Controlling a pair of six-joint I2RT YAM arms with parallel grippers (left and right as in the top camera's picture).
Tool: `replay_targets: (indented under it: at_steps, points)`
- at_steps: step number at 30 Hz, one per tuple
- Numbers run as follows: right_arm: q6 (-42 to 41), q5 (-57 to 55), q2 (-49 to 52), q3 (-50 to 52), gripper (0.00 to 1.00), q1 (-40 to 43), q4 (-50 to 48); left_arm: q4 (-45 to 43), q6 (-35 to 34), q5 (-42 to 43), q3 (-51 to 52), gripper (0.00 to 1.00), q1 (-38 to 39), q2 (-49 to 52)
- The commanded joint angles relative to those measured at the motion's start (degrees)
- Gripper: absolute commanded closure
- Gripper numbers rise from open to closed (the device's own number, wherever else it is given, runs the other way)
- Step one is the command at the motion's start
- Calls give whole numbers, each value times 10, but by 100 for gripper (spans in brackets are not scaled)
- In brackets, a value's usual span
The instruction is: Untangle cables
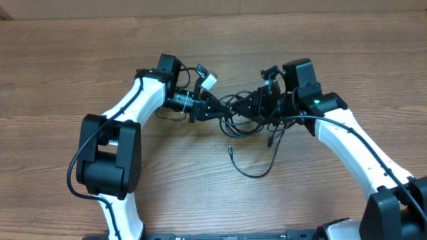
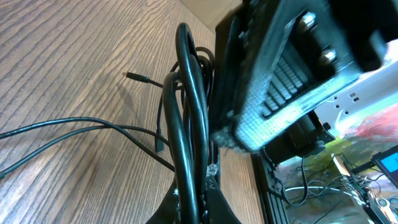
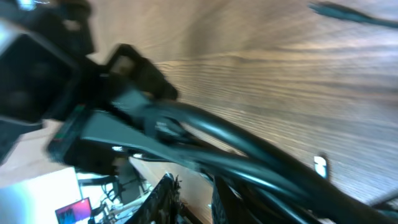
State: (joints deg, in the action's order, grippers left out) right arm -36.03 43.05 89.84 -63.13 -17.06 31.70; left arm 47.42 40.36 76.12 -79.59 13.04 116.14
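overhead: the cables point(image 1: 243, 110) hang bunched at centre frame above the table point(image 1: 60, 60), between the two grippers. the left gripper point(image 1: 212, 110) comes in from the left and the right gripper point(image 1: 259, 103) from the right, both buried in the knot. one loose strand point(image 1: 257, 175) loops down toward lower centre. bare wood lies open all round, widest at upper left and lower centre. the table's far edge runs along the top, and both arms are cut off at the bottom.

left wrist: the left gripper point(image 2: 196, 202) is shut, with a bundle of cables point(image 2: 189, 118) rising up mid frame. a plug point(image 2: 134, 76) lies apart at upper left. the right gripper's body point(image 2: 292, 68) fills the upper right, blurred.

right wrist: heavy blur. dark cables point(image 3: 249, 146) cross diagonally over the wood point(image 3: 280, 68). its own fingers are hard to make out, possibly lost in the dark mass at left, so i cannot tell whether they grasp anything.
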Motion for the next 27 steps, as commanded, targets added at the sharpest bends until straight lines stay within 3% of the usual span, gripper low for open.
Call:
replay_targets:
  at_steps: [1, 8, 23, 27]
  points:
    - [-6, -61, -4, -9, 82, -1, 21, -3, -10, 28, -10, 96, -2, -4]
    - [-6, -116, -4, -9, 81, -1, 23, -35, -105, 28, -10, 96, -2, -4]
    - [-35, -150, -4, -9, 80, -14, -16, -38, -108, 28, -10, 96, -2, -4]
    - [-37, -158, -3, -9, 74, -16, -25, -38, -108, 28, -10, 96, -1, -4]
